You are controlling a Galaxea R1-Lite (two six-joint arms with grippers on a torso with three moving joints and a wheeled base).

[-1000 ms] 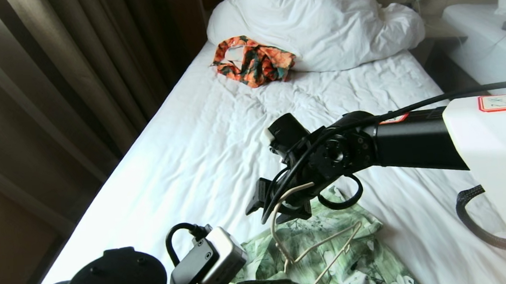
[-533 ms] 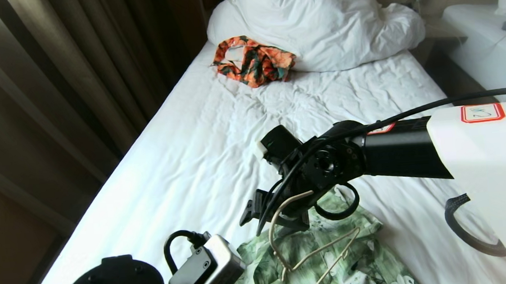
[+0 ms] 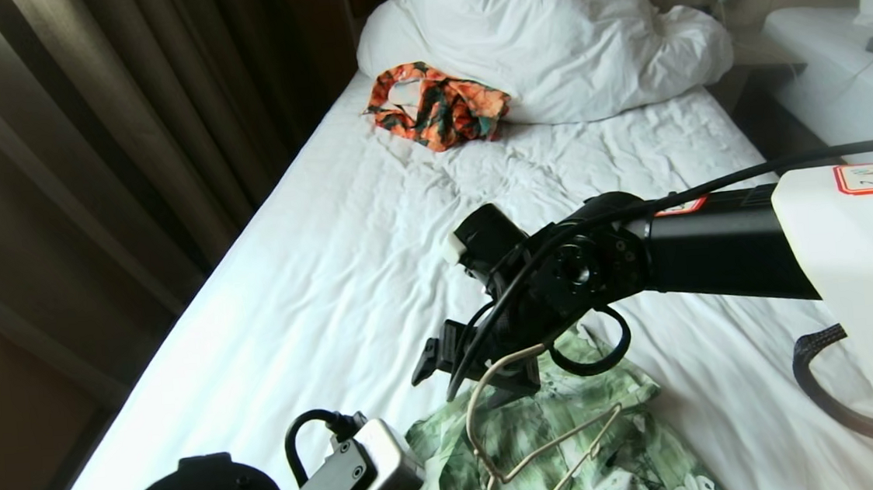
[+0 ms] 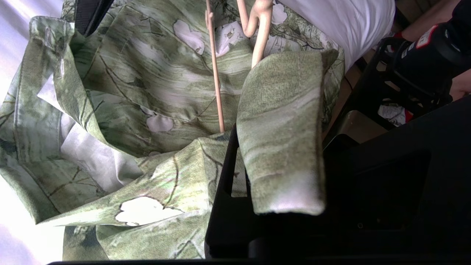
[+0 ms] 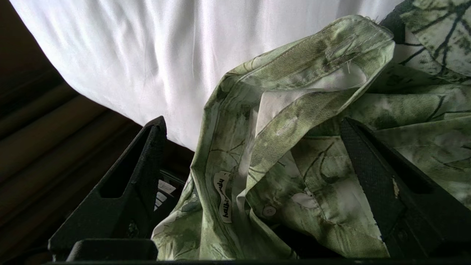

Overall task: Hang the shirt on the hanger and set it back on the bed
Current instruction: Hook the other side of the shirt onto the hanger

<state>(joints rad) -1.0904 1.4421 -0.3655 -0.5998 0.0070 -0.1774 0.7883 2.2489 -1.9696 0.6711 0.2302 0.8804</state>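
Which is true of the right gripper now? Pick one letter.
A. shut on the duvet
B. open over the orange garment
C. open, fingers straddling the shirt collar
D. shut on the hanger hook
C: in the right wrist view the right gripper stands open, its fingers either side of the shirt collar.

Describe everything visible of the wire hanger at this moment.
The thin cream-coloured wire hanger has a triangular frame, a twisted neck and a curved hook. It stands tilted over the crumpled green flower-print shirt near the foot of the white-sheeted bed, hook arching up beside the right gripper, whose jaws stand open. In the left wrist view its lower end disappears under a shirt fold.
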